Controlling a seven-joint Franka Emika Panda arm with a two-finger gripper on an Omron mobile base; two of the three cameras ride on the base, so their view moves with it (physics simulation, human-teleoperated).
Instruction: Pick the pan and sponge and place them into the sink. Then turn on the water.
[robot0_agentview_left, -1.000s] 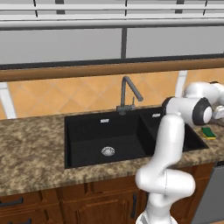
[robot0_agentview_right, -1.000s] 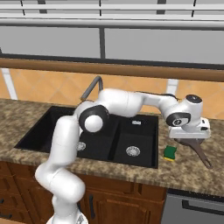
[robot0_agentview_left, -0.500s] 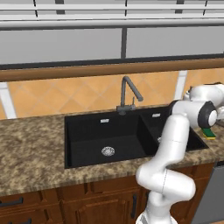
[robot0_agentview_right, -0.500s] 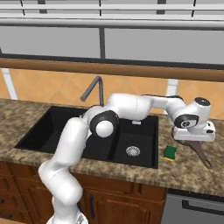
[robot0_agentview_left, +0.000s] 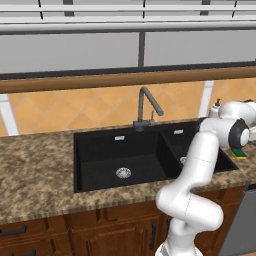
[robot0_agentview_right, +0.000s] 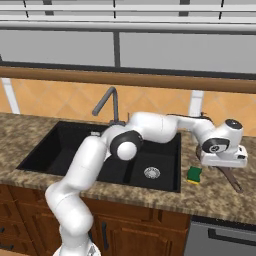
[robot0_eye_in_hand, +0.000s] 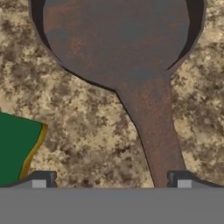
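speckled granite tabletop (robot0_eye_in_hand: 87, 131) right of sink (robot0_agentview_right: 75, 150). end effector (robot0_eye_in_hand: 111, 183) released above pan (robot0_eye_in_hand: 118, 39) handle. pan likely rigid, bowl-heavy; grip handle near bowl. sponge (robot0_eye_in_hand: 15, 146) beside.

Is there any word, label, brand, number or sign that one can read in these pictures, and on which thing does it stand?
There are none to read.
The sink carries small pale marks on its back wall, too small to tell whether they are text.
The pan, the sponge, the faucet and the counter show no text.
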